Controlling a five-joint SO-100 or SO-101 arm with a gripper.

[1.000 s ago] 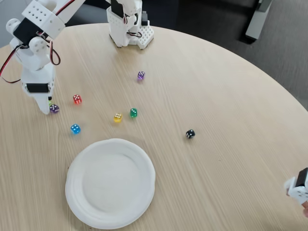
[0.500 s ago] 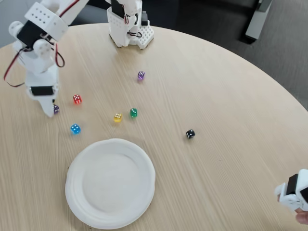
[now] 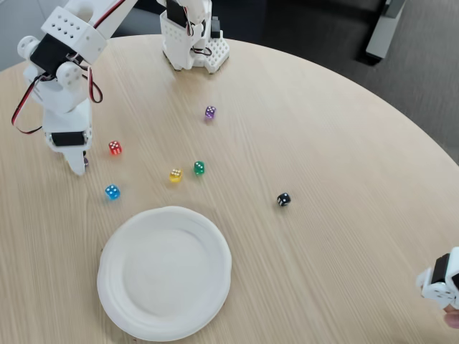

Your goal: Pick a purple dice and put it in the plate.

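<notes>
My white gripper (image 3: 79, 166) points down at the table's left side in the fixed view. Just a sliver of a purple dice (image 3: 86, 162) shows at the right edge of its near finger (image 3: 76, 165), touching it or very close. That finger hides how the jaws stand. A second purple dice (image 3: 210, 112) lies free farther back, near the middle. The plate (image 3: 165, 276), large, white and round, sits at the front left with nothing in it, below and to the right of the gripper.
Red (image 3: 115, 147), blue (image 3: 112, 191), yellow (image 3: 176, 175) and green (image 3: 199, 168) dice lie between gripper and plate; a black one (image 3: 284, 199) is farther right. The arm's base (image 3: 192, 36) stands at the back. A white device (image 3: 443, 281) shows at the lower right corner.
The gripper has shifted right and slightly toward the camera, covering most of the purple dice beside it. That dice has moved a little to the right with it. The white device at lower right also moved.
</notes>
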